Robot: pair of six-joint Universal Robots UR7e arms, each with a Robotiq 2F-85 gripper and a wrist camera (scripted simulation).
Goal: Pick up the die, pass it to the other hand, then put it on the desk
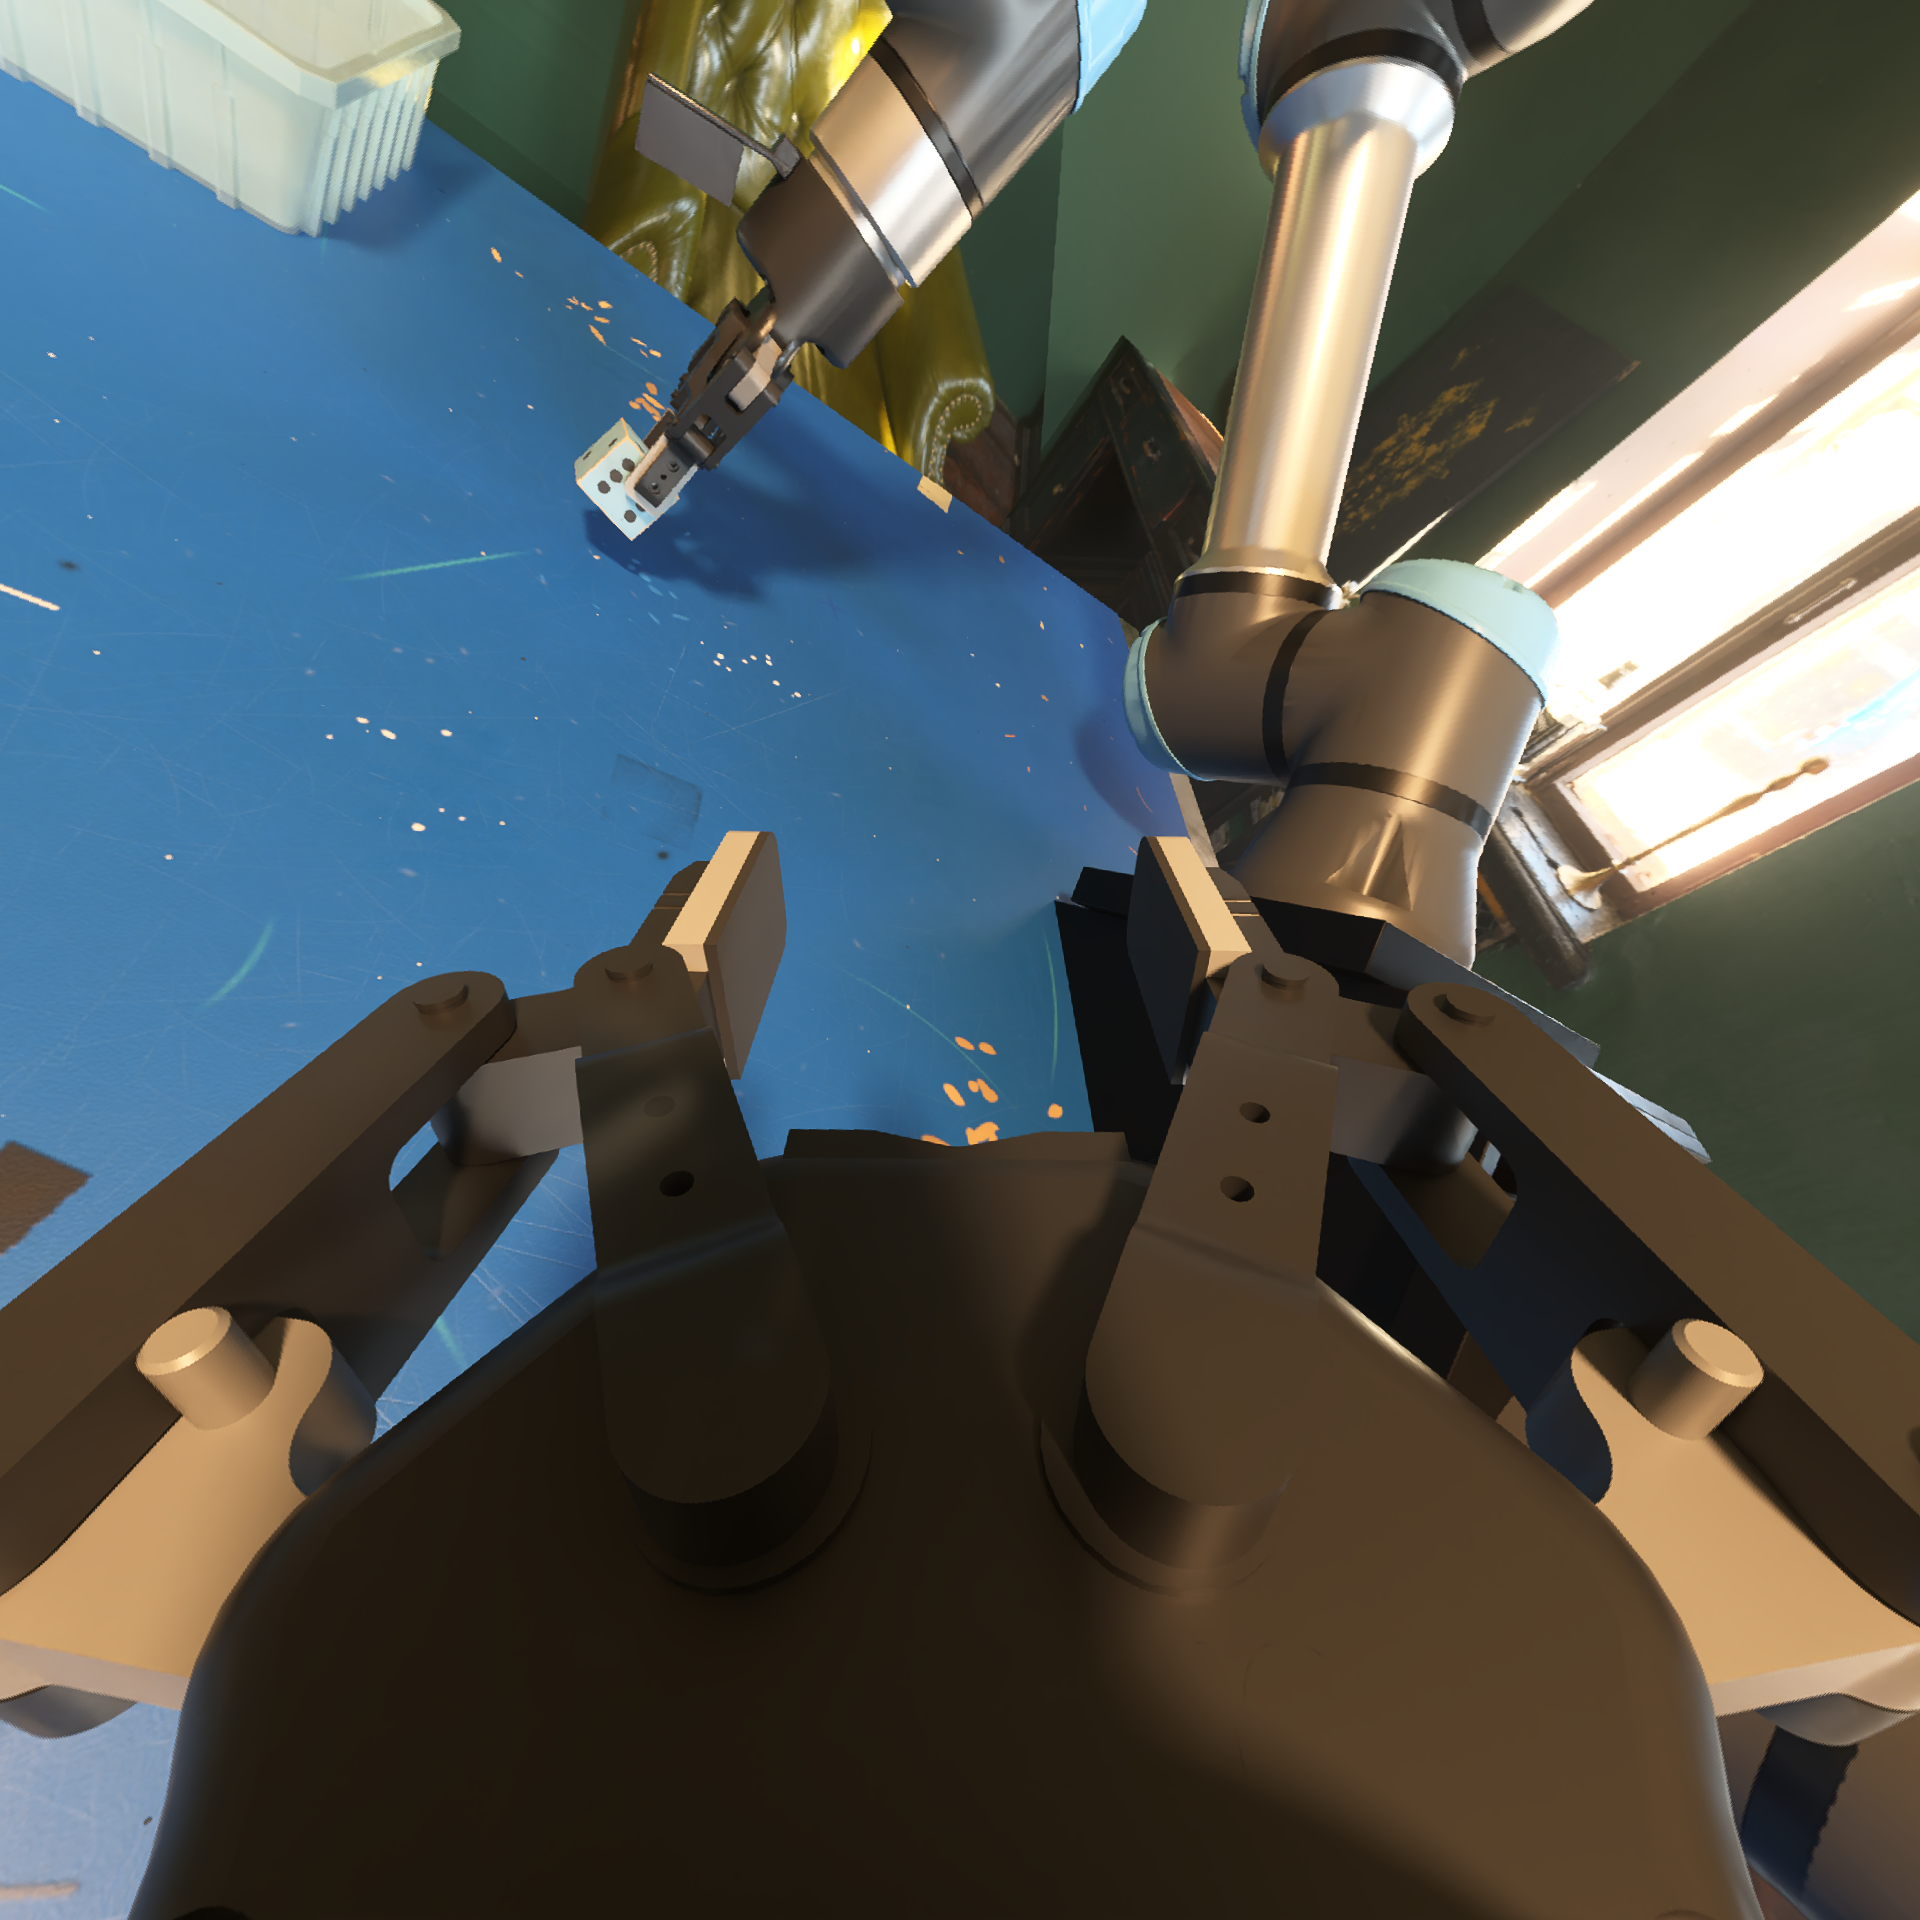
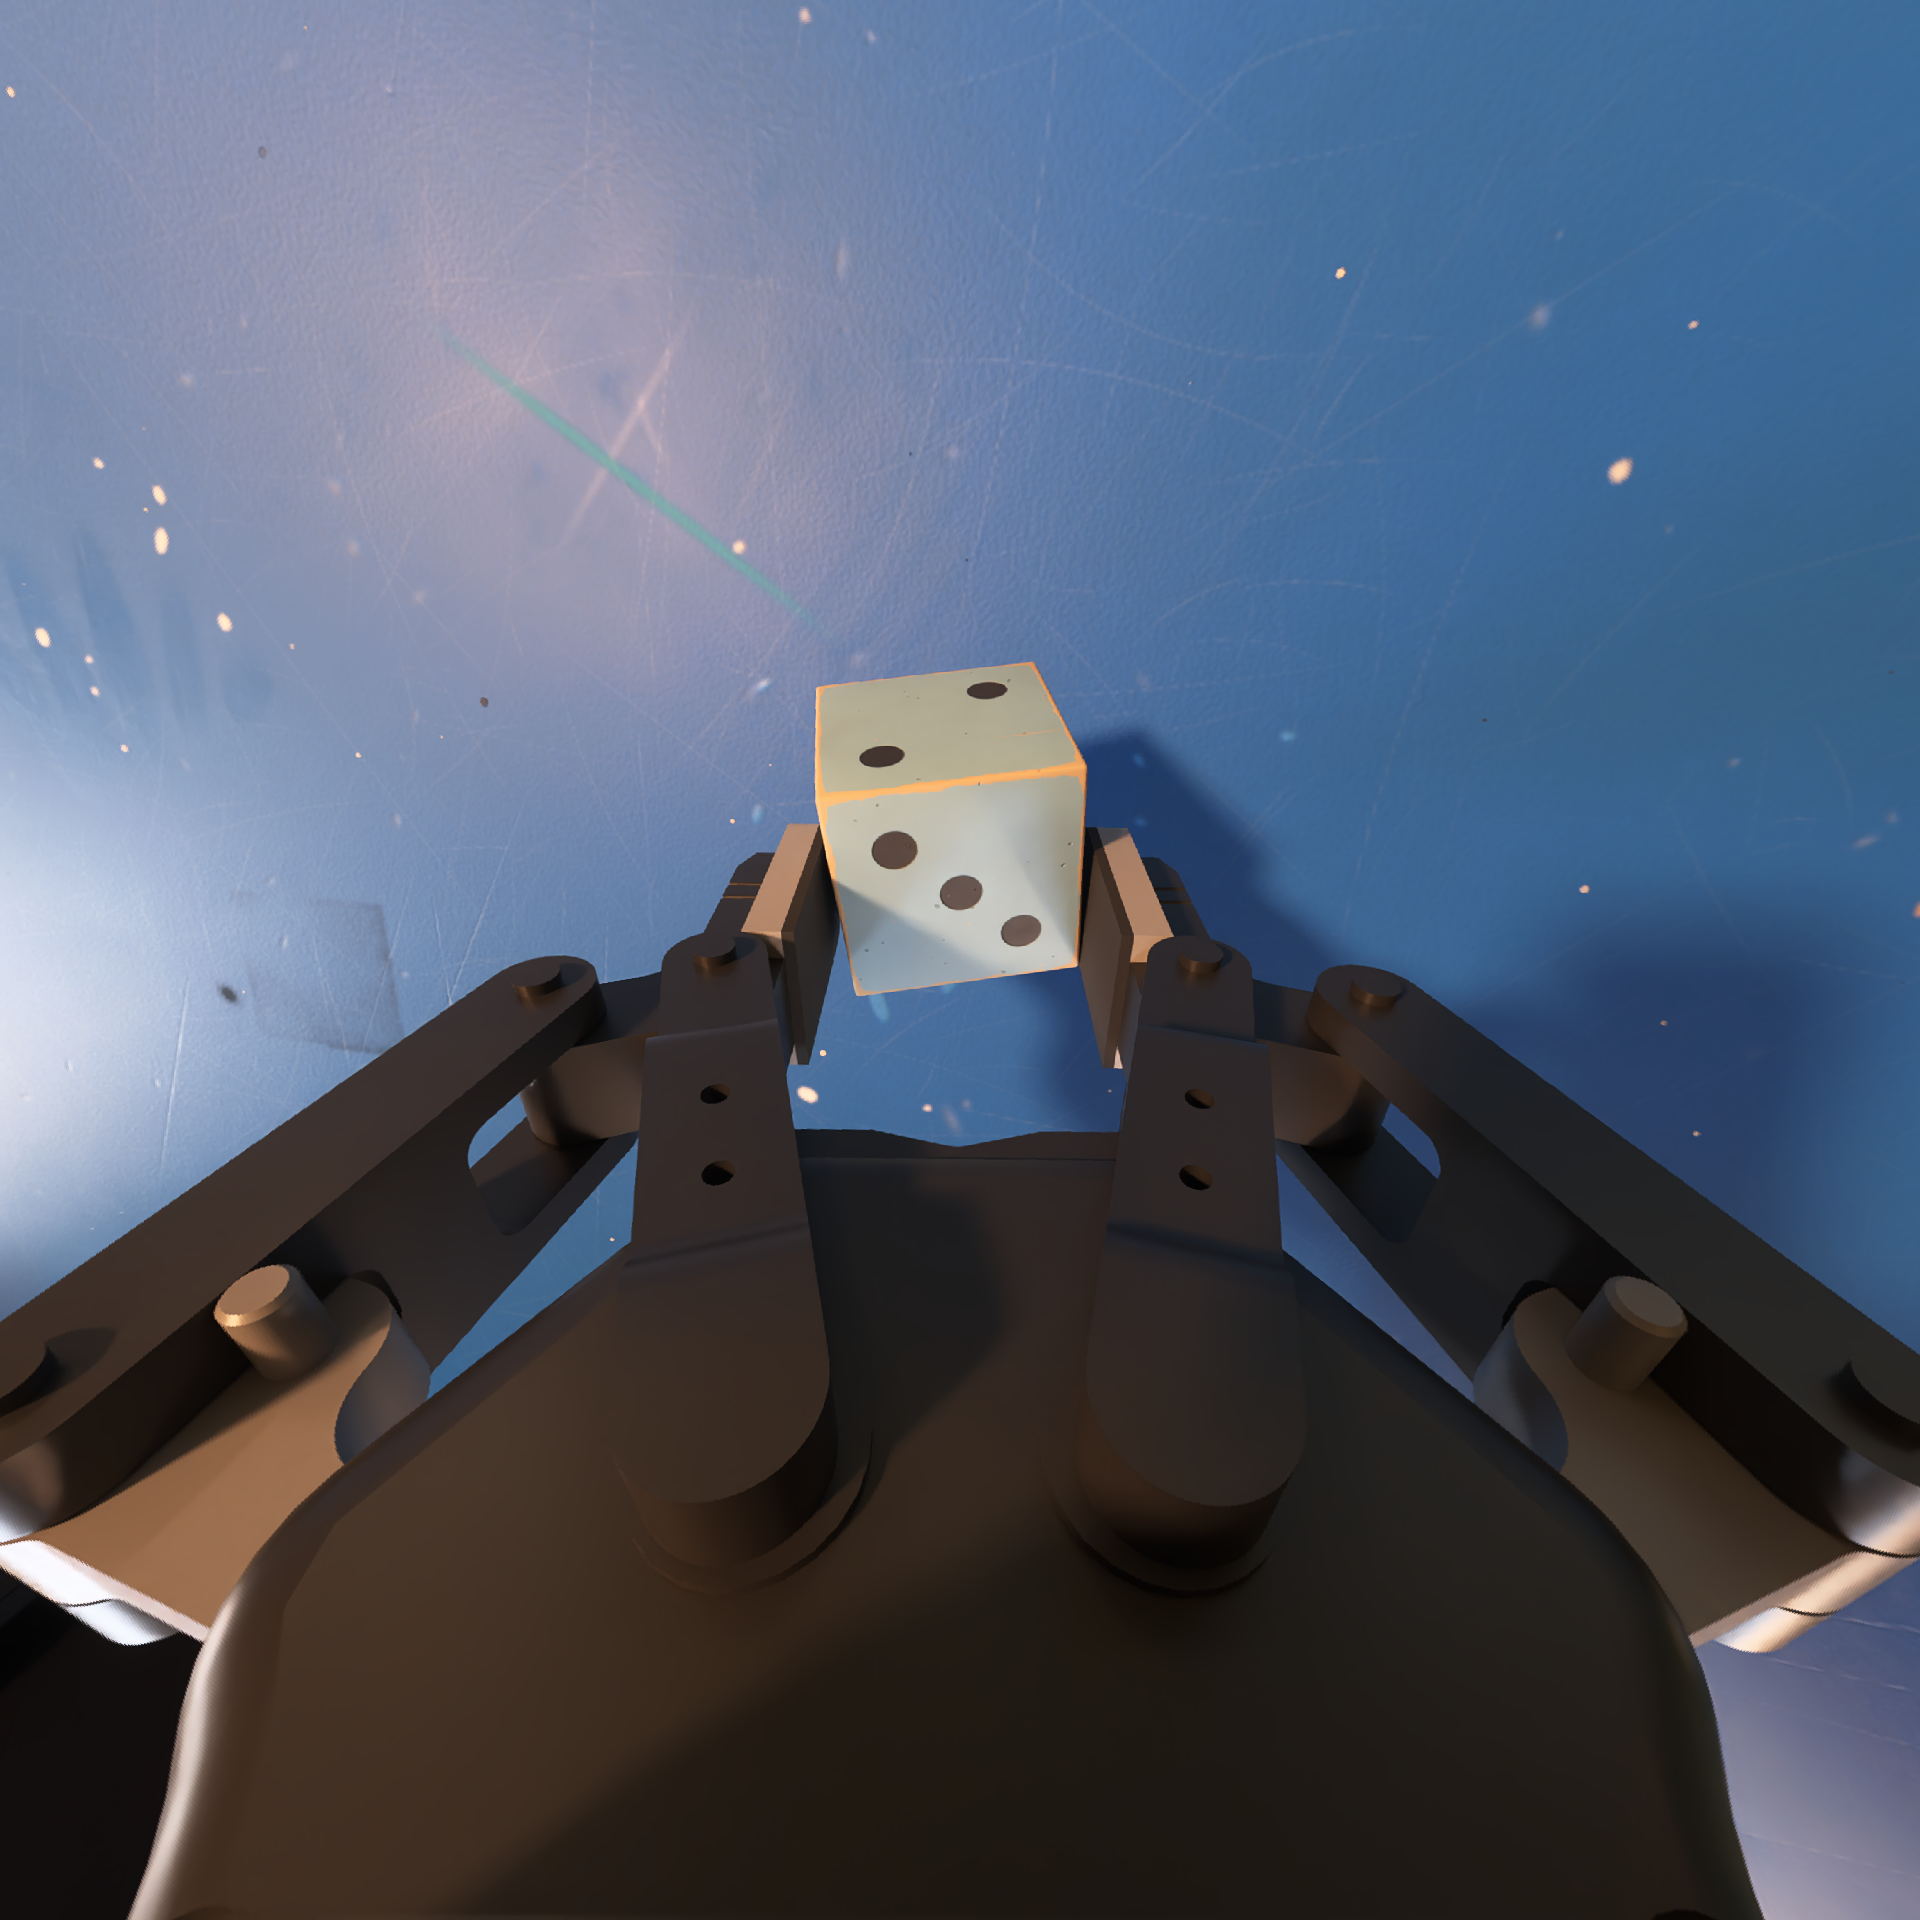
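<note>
In the left wrist view, a pale translucent bin point(image 1: 239, 99) sits at the far left corner of the blue tabletop point(image 1: 312, 675), well apart from everything else. Toward the middle, the white die point(image 1: 613, 473) with dark pips is clamped in the right pincer point(image 1: 665, 473), which reaches down from its silver arm point(image 1: 914, 156) at the upper middle; a shadow falls on the tabletop just below the die. In the foreground, the left pincer point(image 1: 961, 925) holds nothing, its two tan pads spread wide apart over the scratched, orange-flecked surface near the tabletop's edge. At the right, the base column of the right arm rises beside a bright window point(image 1: 1714, 623) set in a green wall.

In the right wrist view, the left pad point(image 2: 800, 914) presses against the die's left side. The die point(image 2: 951, 831) sits between the fingertips of the right pincer point(image 2: 951, 925), showing a two-pip face above and a three-pip face toward the camera. The right pad touches its opposite side, and the die's shadow lies on the blue tabletop point(image 2: 1455, 416) to the right. Whether the die touches the tabletop cannot be told.
</note>
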